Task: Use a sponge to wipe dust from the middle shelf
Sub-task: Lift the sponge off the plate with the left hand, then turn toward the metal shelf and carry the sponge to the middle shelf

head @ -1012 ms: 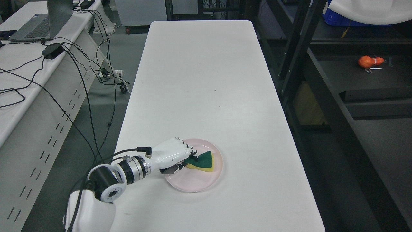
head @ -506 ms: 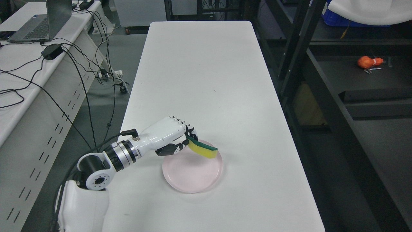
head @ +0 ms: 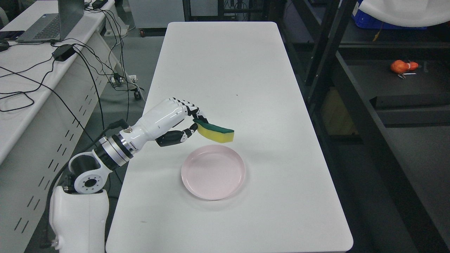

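My left hand (head: 190, 123) is shut on one end of a yellow sponge with a green scouring top (head: 216, 133). It holds the sponge level in the air, above and a little behind a pink plate (head: 213, 172) that lies bare on the white table (head: 225, 70). The dark metal shelf unit (head: 351, 95) stands along the table's right side. My right arm is out of view.
An orange object (head: 402, 66) lies on a dark shelf board at the right. A blue bin (head: 372, 21) sits on a higher shelf. At the left stands a white desk (head: 21, 80) with a laptop (head: 52, 21) and trailing black cables (head: 98, 80).
My left hand has lifted the sponge off the pink plate and carried it up and back. The plate stays on the table. The camera has shifted slightly.
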You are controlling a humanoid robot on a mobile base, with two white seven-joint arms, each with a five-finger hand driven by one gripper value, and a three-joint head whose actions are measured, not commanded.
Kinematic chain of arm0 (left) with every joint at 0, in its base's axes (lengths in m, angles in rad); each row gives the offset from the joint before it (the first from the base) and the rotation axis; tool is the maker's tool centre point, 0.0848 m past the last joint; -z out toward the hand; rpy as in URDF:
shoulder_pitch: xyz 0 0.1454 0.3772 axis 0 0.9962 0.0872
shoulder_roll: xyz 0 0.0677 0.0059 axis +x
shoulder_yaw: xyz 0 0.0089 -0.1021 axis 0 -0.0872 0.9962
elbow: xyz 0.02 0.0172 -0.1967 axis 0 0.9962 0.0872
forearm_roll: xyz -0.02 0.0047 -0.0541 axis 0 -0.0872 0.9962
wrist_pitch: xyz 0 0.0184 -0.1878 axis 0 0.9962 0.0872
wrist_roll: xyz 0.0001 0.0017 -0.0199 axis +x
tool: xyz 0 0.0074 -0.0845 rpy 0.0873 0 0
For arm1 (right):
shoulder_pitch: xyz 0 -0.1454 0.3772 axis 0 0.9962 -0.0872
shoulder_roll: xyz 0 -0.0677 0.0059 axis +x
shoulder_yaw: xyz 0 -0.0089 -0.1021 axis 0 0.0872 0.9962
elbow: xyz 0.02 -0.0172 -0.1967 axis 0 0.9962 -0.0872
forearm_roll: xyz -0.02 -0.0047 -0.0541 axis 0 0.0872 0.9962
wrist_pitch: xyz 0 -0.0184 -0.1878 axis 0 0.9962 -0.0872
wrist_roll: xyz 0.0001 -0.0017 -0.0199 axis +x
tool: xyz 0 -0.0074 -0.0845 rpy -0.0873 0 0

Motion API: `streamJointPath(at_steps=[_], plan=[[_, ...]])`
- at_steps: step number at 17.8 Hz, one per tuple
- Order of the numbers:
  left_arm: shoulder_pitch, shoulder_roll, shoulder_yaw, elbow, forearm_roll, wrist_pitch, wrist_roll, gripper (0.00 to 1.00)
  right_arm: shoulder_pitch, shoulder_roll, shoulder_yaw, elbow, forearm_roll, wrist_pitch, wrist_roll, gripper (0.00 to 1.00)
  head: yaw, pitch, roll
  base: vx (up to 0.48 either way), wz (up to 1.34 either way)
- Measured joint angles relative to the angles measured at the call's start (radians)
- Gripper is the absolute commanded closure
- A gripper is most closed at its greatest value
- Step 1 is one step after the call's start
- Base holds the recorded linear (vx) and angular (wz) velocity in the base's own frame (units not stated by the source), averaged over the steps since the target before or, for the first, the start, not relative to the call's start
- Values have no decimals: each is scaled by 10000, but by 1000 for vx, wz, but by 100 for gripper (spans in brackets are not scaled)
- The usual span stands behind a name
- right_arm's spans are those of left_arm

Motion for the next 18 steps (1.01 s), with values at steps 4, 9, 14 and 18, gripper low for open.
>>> streamJointPath(at_steps=[4,9,14,18], plan=[[-160,-6,321,58,150,0,-1,100,1,0,0,0,0,0,0,0,0,0,0,-122,0],[-136,-10,602,138,227,0,-1,100,2,0,0,0,0,0,-1,0,0,0,0,-179,14],[37,-14,816,474,257,0,102,100,1,0,0,0,0,0,-2,0,0,0,0,-175,-161],[49,-17,776,850,343,-1,865,100,2,0,0,0,0,0,-5,0,0,0,0,-170,-475]])
